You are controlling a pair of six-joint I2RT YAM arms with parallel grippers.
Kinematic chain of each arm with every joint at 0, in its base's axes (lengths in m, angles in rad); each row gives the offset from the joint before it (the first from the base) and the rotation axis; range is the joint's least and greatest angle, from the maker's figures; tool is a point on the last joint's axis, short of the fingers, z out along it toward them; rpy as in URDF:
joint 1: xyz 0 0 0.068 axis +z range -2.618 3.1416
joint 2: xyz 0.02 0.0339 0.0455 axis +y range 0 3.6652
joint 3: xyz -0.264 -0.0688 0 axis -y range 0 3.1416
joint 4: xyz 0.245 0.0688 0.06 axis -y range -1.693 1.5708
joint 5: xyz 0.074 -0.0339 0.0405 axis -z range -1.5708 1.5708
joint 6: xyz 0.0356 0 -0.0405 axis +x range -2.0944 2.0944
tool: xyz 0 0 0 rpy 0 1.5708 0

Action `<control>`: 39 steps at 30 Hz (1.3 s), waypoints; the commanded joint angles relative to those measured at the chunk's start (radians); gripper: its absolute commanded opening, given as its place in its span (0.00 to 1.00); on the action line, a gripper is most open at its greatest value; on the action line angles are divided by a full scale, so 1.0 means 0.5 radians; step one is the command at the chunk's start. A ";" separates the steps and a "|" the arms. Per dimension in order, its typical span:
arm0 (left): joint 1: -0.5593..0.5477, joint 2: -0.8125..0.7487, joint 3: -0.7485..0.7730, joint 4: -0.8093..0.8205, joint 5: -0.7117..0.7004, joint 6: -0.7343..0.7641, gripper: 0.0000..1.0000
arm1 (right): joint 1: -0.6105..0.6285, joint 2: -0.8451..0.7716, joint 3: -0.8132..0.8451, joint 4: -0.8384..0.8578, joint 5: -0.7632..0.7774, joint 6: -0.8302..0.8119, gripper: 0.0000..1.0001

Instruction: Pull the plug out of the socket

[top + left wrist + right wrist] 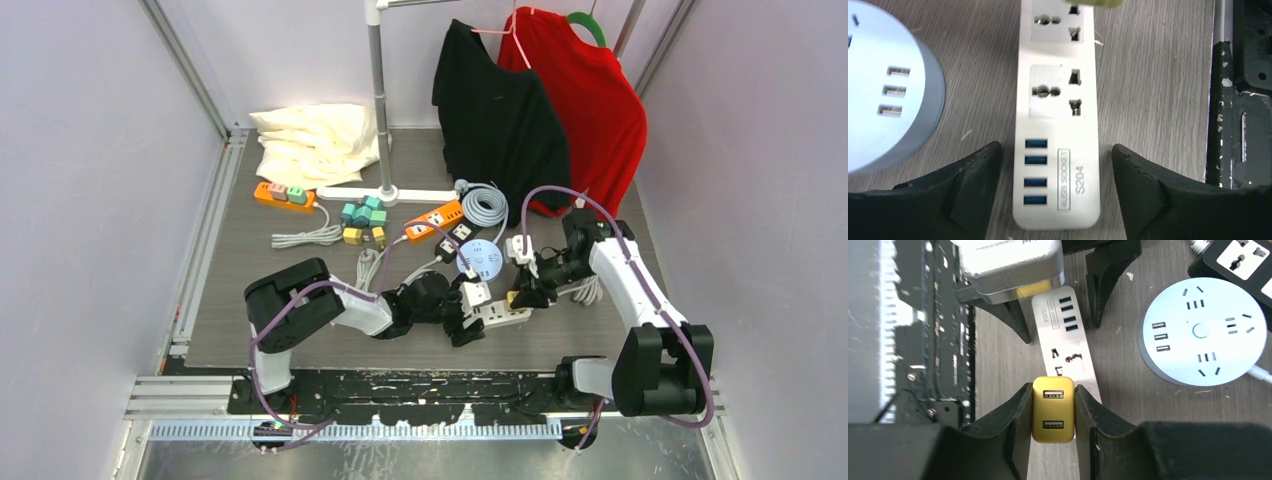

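Note:
The plug point(1053, 410) is a yellow block with two USB ports, and my right gripper point(1053, 389) is shut on its sides. It hangs over the far end of the white socket strip point(1063, 335), hiding the strip beneath it, and is not seated yet. In the left wrist view the strip point(1058, 100) shows two empty sockets and several blue USB ports. My left gripper point(1057, 149) is open astride the USB end, with a gap on each side. From the top view, both grippers meet at the strip point(495, 312) near the table's front.
A round pale-blue socket hub point(480, 260) sits just behind the strip, close to my left finger point(948, 190). An orange strip point(437, 218), a black adapter point(1243, 257), a coiled grey cable point(485, 205) and coloured cubes point(362, 220) lie further back. The black base rail point(1238, 100) borders the strip's other side.

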State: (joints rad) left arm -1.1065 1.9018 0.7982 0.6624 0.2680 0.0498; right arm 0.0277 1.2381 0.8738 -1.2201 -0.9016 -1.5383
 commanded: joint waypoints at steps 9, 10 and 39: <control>0.001 -0.572 -0.178 -0.017 -0.289 -0.480 0.87 | -0.016 0.295 0.366 -0.294 -0.422 0.662 0.01; 0.001 -0.631 -0.188 -0.069 -0.317 -0.551 0.87 | -0.016 0.276 0.360 -0.183 -0.422 0.830 0.01; -0.370 -0.478 0.930 -1.533 -1.606 -1.211 0.77 | 0.052 0.246 0.343 0.536 -0.241 2.381 0.02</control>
State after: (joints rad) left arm -1.2919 1.6199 1.1927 -0.0589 -0.4408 -0.5934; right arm 0.0505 1.3533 0.9981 -0.9607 -0.9867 -0.3645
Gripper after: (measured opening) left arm 0.779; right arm 0.376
